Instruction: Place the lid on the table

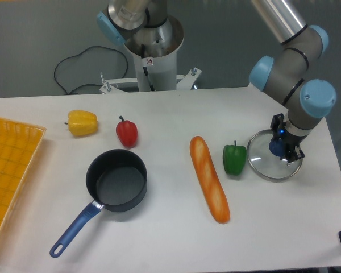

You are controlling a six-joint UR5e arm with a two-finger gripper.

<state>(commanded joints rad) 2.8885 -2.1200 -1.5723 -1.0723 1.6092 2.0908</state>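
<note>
- We see the lid [273, 159] lying flat on the white counter [170, 227] at the right, just right of the green pepper [235, 158].
- The fingers [298, 152] sit at the lid's blue knob; we cannot tell whether they clamp it.
- The baguette [209, 178] lies centre; the uncovered saucepan [116, 181] sits left of it.

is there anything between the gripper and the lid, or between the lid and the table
Nothing visible is in the way. The gripper is right at the blue knob of the lid, and the lid appears to lie flat on the table. The green pepper sits just beside its rim.
</note>
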